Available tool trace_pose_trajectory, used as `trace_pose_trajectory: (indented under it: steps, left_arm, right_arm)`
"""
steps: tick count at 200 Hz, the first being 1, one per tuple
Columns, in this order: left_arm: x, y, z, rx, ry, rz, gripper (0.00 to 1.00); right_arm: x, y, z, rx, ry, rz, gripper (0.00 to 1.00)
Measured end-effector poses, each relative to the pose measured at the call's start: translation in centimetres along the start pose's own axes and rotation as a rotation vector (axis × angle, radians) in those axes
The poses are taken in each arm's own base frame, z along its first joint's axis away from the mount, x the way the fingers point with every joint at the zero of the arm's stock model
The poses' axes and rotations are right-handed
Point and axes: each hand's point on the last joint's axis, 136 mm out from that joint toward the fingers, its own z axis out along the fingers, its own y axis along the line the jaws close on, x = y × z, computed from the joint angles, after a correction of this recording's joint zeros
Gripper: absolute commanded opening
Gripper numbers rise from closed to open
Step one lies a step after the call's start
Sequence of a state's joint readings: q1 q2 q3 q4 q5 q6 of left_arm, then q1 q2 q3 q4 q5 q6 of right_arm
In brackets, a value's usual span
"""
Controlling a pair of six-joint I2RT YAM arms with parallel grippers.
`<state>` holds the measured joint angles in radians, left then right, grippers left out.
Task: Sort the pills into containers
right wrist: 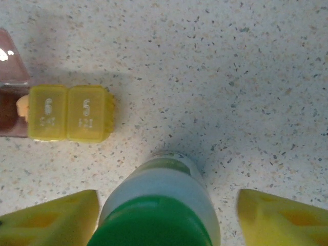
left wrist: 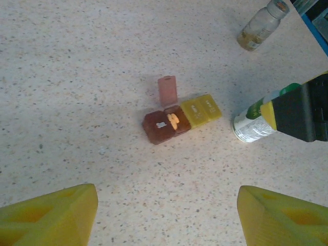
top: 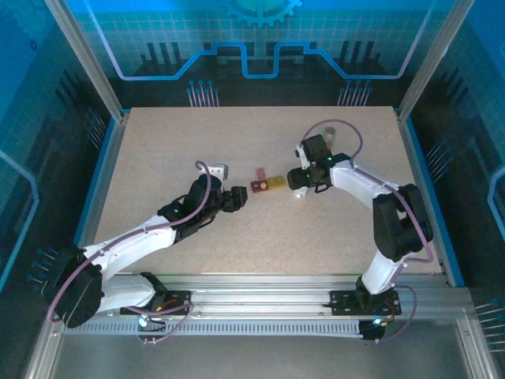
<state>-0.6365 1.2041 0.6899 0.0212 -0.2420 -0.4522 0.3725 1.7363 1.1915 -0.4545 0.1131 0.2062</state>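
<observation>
Table [top: 158, 158]: two bottles [left wrist: 251, 125] [left wrist: 261, 25], red box [left wrist: 165, 125], perhaps two pills [left wrist: 173, 121], yellow box [left wrist: 201, 109]; left pincer [left wrist: 166, 215], right pincer [right wrist: 166, 210] spread, empty.

Two yellow fingers [left wrist: 51, 215] of the left claw [left wrist: 164, 221] sit at the bottom corners, spread wide, with bare speckled worktop [left wrist: 77, 77] between them. Further out lies the dark red box [left wrist: 160, 128], its pinkish lid [left wrist: 167, 90] flipped up and orange pills [left wrist: 173, 121] inside. The yellow box [left wrist: 201, 110] touches its right side, shut. Right of that, a green-labelled white bottle [left wrist: 250, 125] sits under the right claw [left wrist: 279, 111]. A clear bottle [left wrist: 261, 25] stands well apart.
</observation>
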Motion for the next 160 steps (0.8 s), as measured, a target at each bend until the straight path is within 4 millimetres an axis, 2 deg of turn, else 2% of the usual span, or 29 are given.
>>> trace_pose_trajectory:
  steps: [25,31,35,55,79,96,120,160]
  left_arm:
    - [0.1,0.2,0.1,0.000,-0.017,0.008,0.73]
    - [0.2,0.3,0.1,0.000,-0.017,0.008,0.73]
    - [0.3,0.3,0.1,0.001,-0.018,0.008,0.73]
    - [0.5,0.4,0.2,0.002,-0.021,0.008,0.73]
    - [0.4,0.4,0.3,0.006,-0.029,0.013,0.73]
    - [0.2,0.3,0.3,0.011,-0.037,0.015,0.73]
    - [0.2,0.4,0.2,0.006,-0.048,0.029,0.73]
    - [0.8,1.2,0.0,-0.006,-0.059,0.032,0.73]
  right_arm:
    - [-0.1,-0.2,1.0,0.019,0.024,0.000,0.50]
    - [-0.3,-0.2,1.0,0.019,0.024,0.000,0.49]
    - [-0.4,-0.2,0.9,0.019,0.022,-0.005,0.53]
    - [-0.8,-0.2,0.7,0.025,0.020,-0.007,0.45]
    - [-1.8,-0.4,0.1,0.039,0.014,-0.027,0.45]
    - [-4.3,-0.1,-0.3,0.039,-0.021,-0.060,0.45]
    - [-9.0,0.1,-0.3,0.041,-0.099,-0.109,0.46]
    - [-14.8,-1.4,2.4,0.069,-0.155,-0.134,0.46]
